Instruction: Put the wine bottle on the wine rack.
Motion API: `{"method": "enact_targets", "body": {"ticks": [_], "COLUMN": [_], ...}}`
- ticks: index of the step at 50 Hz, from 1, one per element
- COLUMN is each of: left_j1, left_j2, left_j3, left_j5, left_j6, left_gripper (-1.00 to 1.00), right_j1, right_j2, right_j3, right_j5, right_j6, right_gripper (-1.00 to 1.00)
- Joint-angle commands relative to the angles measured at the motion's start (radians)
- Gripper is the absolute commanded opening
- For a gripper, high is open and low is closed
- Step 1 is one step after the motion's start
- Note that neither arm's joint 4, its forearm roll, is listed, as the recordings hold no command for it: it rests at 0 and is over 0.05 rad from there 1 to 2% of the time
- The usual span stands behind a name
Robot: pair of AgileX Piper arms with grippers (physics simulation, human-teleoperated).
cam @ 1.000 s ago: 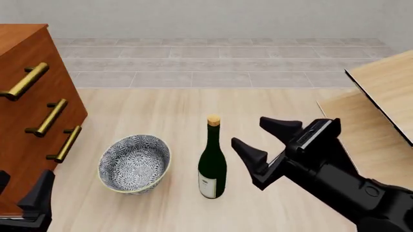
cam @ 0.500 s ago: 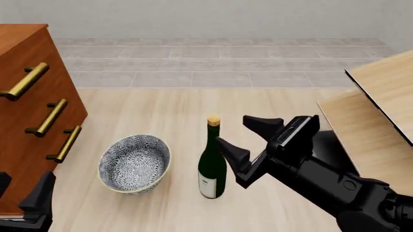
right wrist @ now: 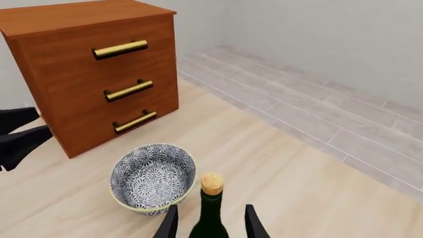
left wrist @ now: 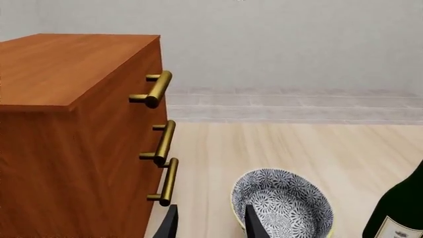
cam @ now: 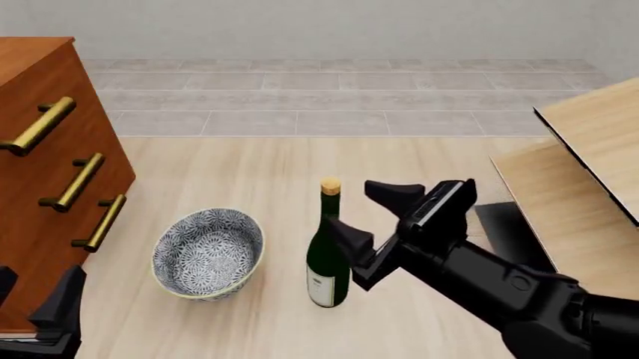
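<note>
The wine bottle (cam: 328, 250) stands upright on the pale wood table (cam: 250, 172), just beside the bowl (cam: 208, 253). The right gripper (cam: 372, 213) is wide open and empty with the neck between its 2 fingers; closing squarely on the slim neck should avoid tipping it. The wine rack (cam: 589, 172) waits at the right, the cabinet (cam: 40, 187) at the left, and a tiled floor (cam: 330, 93) and plain wall lie beyond.

Pale light-wood tabletop (cam: 260, 164) with fine lengthwise grain, evenly lit, only soft shadows. Beyond its far edge, grey tiled floor (cam: 330, 97) in long rectangular planks, running to a plain off-white wall (cam: 330, 30). At left, standing on the tabletop, reddish-brown wooden cabinet (cam: 40, 187) with three brass bar handles (cam: 75, 182) down its front.
</note>
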Motion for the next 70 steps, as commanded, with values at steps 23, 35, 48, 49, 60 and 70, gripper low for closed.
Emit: {"method": "enact_targets", "body": {"ticks": [23,35,48,49,60,70], "left_j1": [0.008,0.014,0.022,0.022,0.026,0.029], "left_j2": [0.000,0.001,-0.004,-0.004,-0.005,-0.005], "left_j3": [0.000,0.000,0.000,0.000,0.000,0.000], "left_j5": [-0.003,-0.006,-0.001,0.000,0.004,0.004], "left_j6": [0.011,0.013,0.014,0.013,0.016,0.015], "left_gripper": [1.00,1.00,1.00,1.00,1.00,1.00], "right_j1": [0.015,0.007,0.011,0.010,0.005,-0.001], "right_j2": [0.093,0.104,0.150,0.152,0.168,0.186], "right_j3": [-0.053,-0.067,-0.082,-0.083,-0.090,-0.098], "right_j5": [-0.033,-0.042,-0.071,-0.073,-0.088,-0.088], "right_j6": [0.003,0.024,0.044,0.045,0.063,0.083], "right_gripper": [1.00,1.00,1.00,1.00,1.00,-1.00]}}
